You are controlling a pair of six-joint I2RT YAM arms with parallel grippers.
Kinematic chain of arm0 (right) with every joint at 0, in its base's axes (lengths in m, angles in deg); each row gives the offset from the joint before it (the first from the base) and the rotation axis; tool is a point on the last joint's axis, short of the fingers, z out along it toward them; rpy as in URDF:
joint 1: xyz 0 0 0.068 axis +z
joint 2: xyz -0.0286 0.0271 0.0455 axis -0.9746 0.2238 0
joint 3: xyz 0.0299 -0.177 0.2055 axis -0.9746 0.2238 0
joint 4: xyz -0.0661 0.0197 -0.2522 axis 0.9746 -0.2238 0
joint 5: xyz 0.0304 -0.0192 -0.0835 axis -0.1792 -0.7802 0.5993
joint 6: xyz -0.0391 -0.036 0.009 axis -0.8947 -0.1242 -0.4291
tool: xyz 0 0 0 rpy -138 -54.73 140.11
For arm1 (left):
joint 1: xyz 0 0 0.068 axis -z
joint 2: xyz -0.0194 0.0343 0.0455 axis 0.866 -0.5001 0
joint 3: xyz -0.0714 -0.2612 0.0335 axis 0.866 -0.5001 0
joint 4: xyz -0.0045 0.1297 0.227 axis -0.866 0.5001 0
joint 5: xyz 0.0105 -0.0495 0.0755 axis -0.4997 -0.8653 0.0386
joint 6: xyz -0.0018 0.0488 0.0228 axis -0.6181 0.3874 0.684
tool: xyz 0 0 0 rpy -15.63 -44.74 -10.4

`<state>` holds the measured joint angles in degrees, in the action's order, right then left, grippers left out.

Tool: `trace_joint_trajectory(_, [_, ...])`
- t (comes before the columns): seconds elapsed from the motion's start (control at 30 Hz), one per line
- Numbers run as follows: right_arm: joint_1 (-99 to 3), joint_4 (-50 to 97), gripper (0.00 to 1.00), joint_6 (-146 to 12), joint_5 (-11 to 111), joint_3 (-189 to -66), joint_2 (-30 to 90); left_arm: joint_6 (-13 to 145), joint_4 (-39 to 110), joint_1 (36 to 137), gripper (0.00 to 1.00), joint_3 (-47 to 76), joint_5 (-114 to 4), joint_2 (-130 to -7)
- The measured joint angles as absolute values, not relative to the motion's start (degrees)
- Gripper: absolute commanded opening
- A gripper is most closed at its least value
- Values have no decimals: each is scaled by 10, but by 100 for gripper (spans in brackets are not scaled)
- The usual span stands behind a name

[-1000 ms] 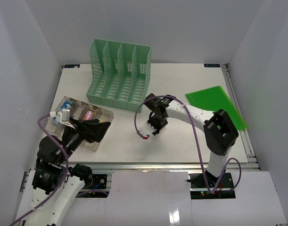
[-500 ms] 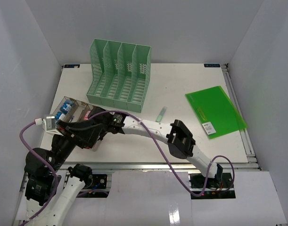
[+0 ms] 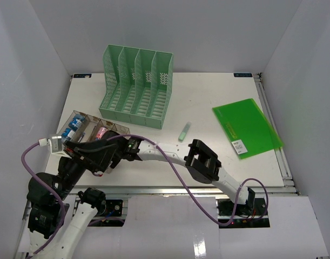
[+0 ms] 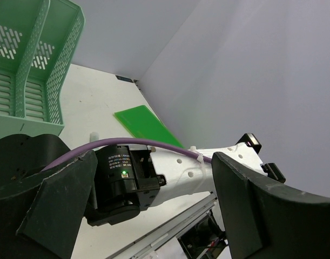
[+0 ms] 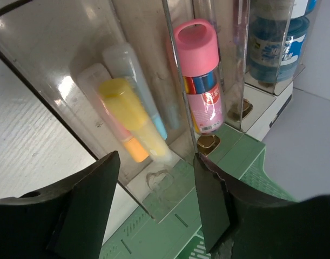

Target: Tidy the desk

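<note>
Table [image 3: 208, 108]: white surface spanning the area ahead of both arm bases. It carries a mint-green file rack [image 3: 136, 86] at the rear, a green folder [image 3: 246, 128] at the right and a clear tray [image 3: 89, 120] at the left front. Left fingers [image 4: 262, 210]: spread wide, gripping nothing, positioned over the tray. Right fingers [image 5: 89, 205]: parted, gripping nothing, framing a tray compartment that contains a yellow highlighter [image 5: 124, 113]. A pink-capped container [image 5: 197, 75] lies in the adjoining compartment.

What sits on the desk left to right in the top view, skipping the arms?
clear tray → mint file rack → small pale green stick → green folder
</note>
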<state>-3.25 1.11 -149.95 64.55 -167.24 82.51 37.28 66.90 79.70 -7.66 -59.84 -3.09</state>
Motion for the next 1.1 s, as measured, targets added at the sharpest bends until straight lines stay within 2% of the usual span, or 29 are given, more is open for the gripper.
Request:
trace_joint_trajectory(0.27, [-38,47,68,-1493,631,-1603,773,374,669,797,98,-77,-599,-31])
trace_joint_trajectory(0.57, [-101,-4,66,-1404,514,-1396,543,392,616,797,98,-127,-649,-36])
trace_joint_trajectory(0.67, [-177,-11,65,-1333,462,-1318,463,386,570,797,97,-166,-686,-57])
trace_joint_trajectory(0.8, [-315,-17,65,-1235,409,-1228,394,374,493,797,88,-205,-738,-137])
trace_joint_trajectory(0.87, [-402,-12,69,-1171,369,-1184,357,370,453,797,84,-218,-764,-204])
trace_joint_trajectory(1.0, [-583,4,82,-1068,310,-1118,271,369,401,814,83,-227,-782,-364])
trace_joint_trajectory(1.1, [-696,51,89,-1001,242,-1070,196,394,398,892,85,-189,-723,-507])
